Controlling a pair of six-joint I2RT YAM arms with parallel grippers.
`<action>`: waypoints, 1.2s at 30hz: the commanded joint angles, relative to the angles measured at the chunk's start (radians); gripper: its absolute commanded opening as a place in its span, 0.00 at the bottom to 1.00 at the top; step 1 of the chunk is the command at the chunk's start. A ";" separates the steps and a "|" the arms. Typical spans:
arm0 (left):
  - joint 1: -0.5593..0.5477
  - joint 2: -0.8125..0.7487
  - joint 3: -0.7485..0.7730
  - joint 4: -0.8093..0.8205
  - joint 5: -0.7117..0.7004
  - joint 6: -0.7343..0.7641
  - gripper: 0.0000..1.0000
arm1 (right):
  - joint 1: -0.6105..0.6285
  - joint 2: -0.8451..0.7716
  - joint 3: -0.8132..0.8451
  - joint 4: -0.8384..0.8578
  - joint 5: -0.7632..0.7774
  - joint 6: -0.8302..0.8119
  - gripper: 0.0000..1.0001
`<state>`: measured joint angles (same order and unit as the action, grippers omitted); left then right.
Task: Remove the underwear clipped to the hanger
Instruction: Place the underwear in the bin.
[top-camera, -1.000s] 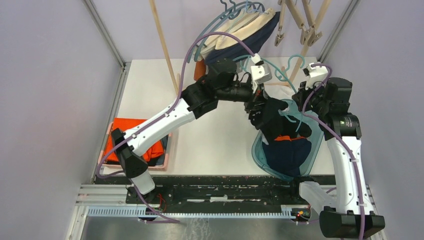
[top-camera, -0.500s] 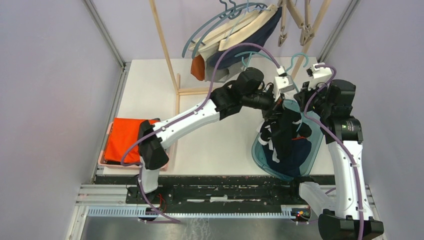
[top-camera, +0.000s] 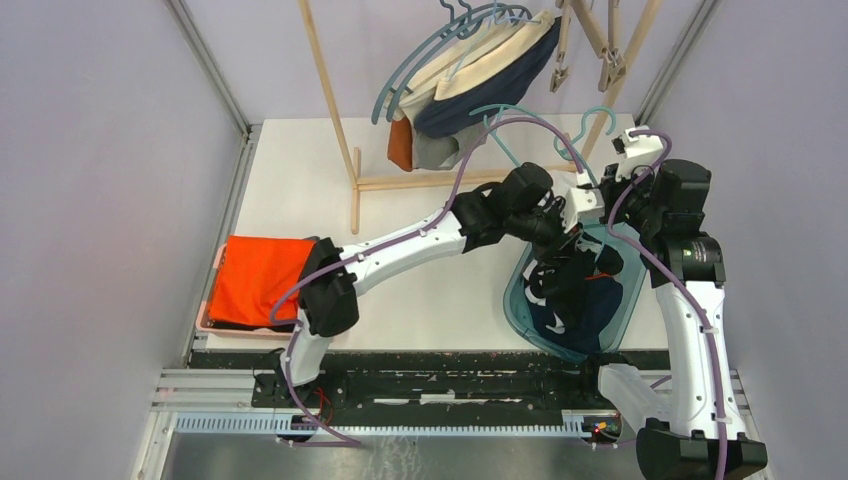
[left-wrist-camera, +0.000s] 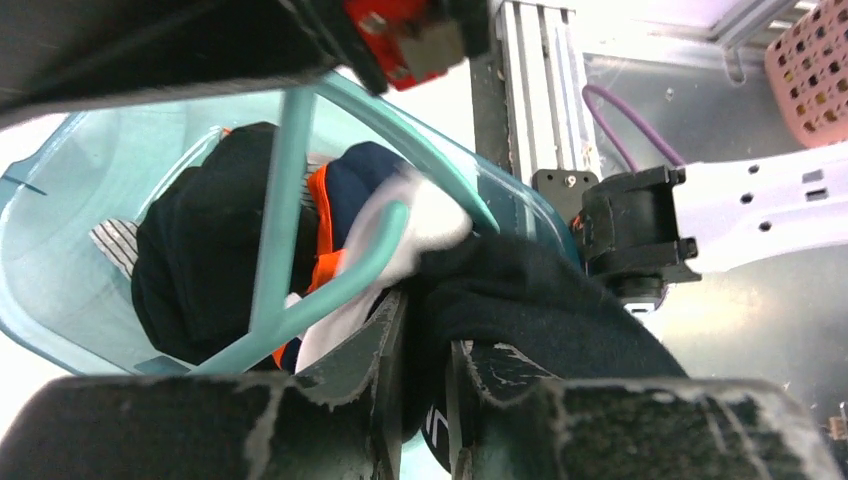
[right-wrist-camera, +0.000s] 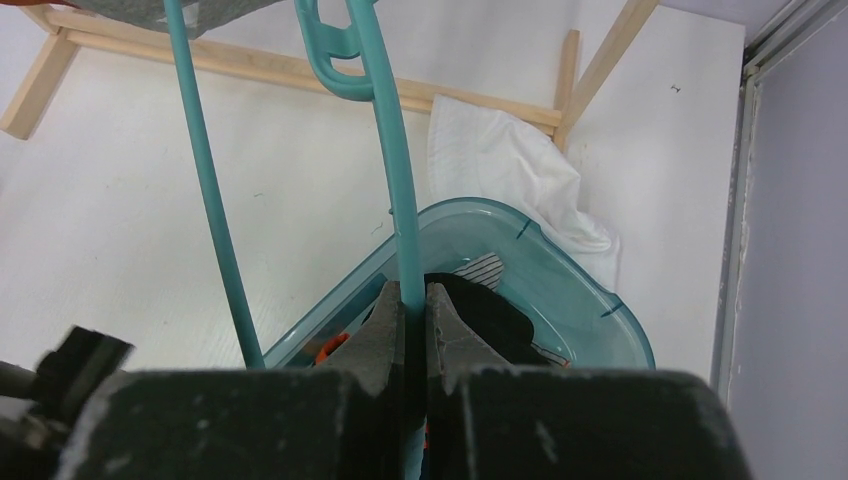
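Observation:
A black underwear runs between the fingers of my left gripper, which stand a little apart with the cloth filling the gap. That gripper is low over the teal basin, where navy-and-orange underwear and another black piece lie. My right gripper is shut on the teal hanger just above the basin rim. The hanger's bars cross over the heap. More underwear hangs on hangers at the back.
A wooden rack stands at the back with wooden clips hanging at its right. A white cloth lies behind the basin. At the left, a folded orange cloth sits on a pink tray.
My left arm has swung right and down, carrying the black underwear lower over the basin. Its jaws have eased apart slightly. The right gripper has stayed on the hanger.

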<state>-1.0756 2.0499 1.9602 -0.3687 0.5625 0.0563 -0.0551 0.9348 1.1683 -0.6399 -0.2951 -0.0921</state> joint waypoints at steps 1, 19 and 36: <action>-0.032 0.015 0.001 -0.035 0.009 0.132 0.27 | -0.005 -0.008 0.024 0.054 -0.004 -0.011 0.01; -0.047 -0.208 -0.122 -0.141 -0.188 0.335 0.99 | -0.005 0.007 0.186 -0.221 0.010 -0.381 0.01; 0.024 -0.589 -0.241 -0.422 -0.471 0.480 0.99 | -0.004 0.011 0.213 -0.531 -0.395 -0.699 0.01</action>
<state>-1.1084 1.5887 1.7462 -0.6861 0.1402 0.4541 -0.0551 0.9867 1.3731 -1.0901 -0.5144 -0.6437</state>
